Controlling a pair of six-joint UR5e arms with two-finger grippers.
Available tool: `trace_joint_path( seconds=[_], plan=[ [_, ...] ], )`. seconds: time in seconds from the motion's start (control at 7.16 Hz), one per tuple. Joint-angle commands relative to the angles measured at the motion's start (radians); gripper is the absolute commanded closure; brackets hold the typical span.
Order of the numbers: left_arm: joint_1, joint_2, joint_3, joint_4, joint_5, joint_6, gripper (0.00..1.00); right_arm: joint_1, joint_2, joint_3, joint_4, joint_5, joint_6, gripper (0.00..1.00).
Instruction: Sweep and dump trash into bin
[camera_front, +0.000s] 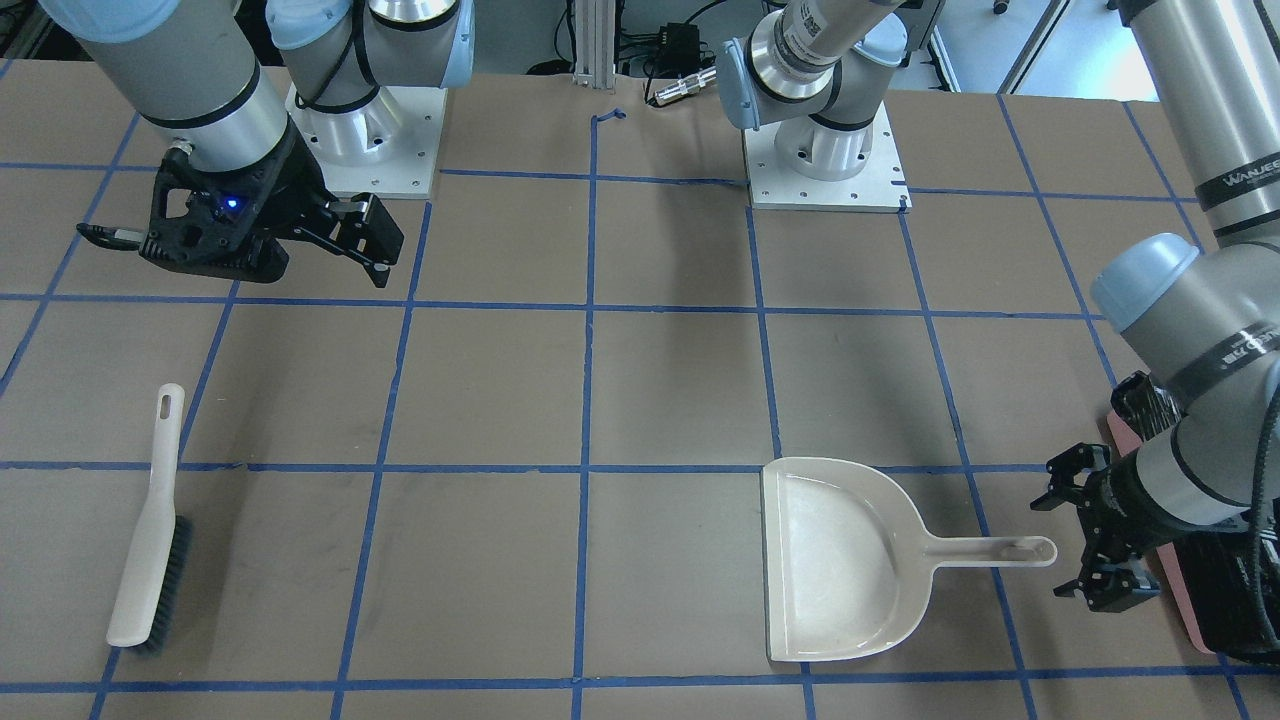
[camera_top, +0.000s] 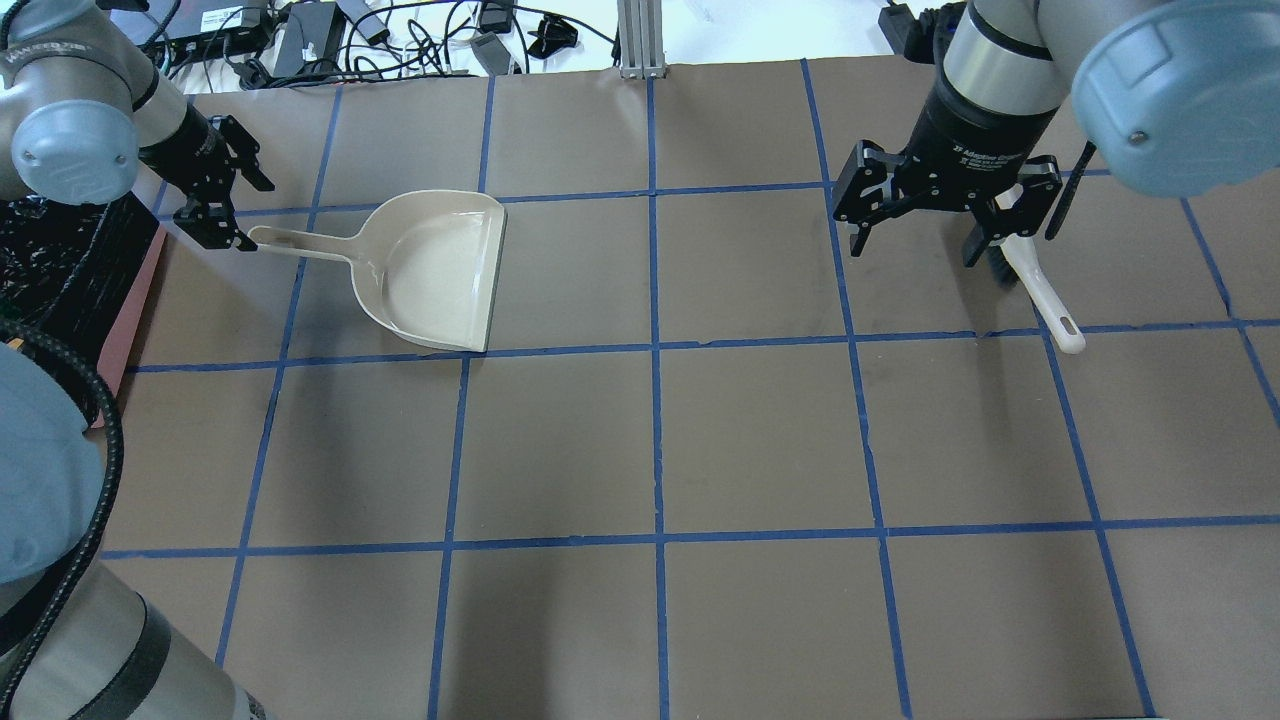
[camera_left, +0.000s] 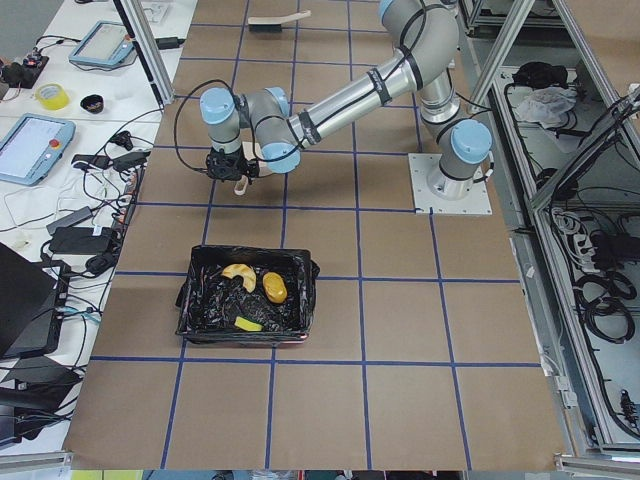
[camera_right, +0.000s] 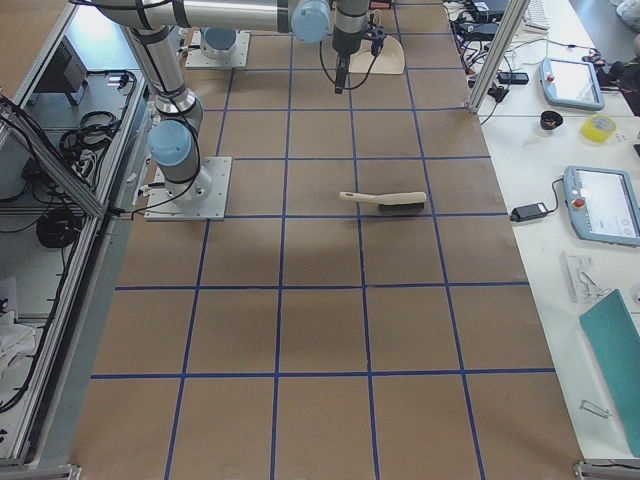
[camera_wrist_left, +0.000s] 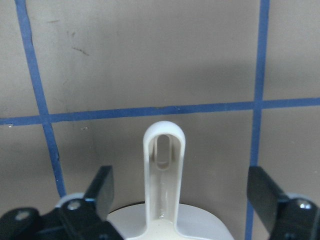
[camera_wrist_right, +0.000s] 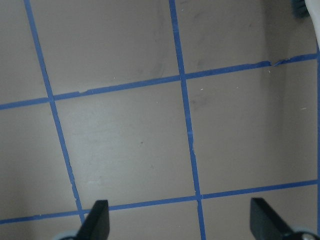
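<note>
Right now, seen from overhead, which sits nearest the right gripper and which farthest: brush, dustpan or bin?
1. The brush, right side, just beside the right gripper.
2. The dustpan, left of centre.
3. The bin, far left edge.

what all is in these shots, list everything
table: 1, brown with blue tape grid, under everything
dustpan: 1, beige, flat on the table, empty
brush: 1, white handle and dark bristles, lying on the table
bin: 1, pink with black bag liner, robot's left end of the table
lump: 1, orange-yellow, in the bin
crescent slice: 1, pale yellow, in the bin
sponge wedge: 1, yellow-green, in the bin
left hand: 1, black, open above the dustpan's handle tip
right hand: 1, black, open, empty, above bare table beside the brush
</note>
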Motion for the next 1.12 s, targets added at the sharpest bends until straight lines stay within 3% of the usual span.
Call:
trace_joint_path(
  seconds=[0.0, 0.42, 0.7, 0.98],
  plan=[
    [0.002, 0.036, 0.071, 0.018, 0.013, 0.021, 0.00, 0.006, 0.001, 0.000, -0.085, -0.002, 0.017, 0.00],
    [-0.010, 0.175, 0.019, -0.015, 0.022, 0.363, 0.00, 0.006, -0.002, 0.027, -0.080, -0.051, 0.020, 0.00],
    [-0.031, 0.279, -0.050, -0.036, 0.030, 0.575, 0.00, 0.006, -0.002, 0.027, -0.084, -0.048, 0.029, 0.00],
    [-0.074, 0.352, -0.057, -0.047, 0.030, 0.804, 0.00, 0.006, 0.001, 0.027, -0.085, -0.050, 0.029, 0.00]
  ],
)
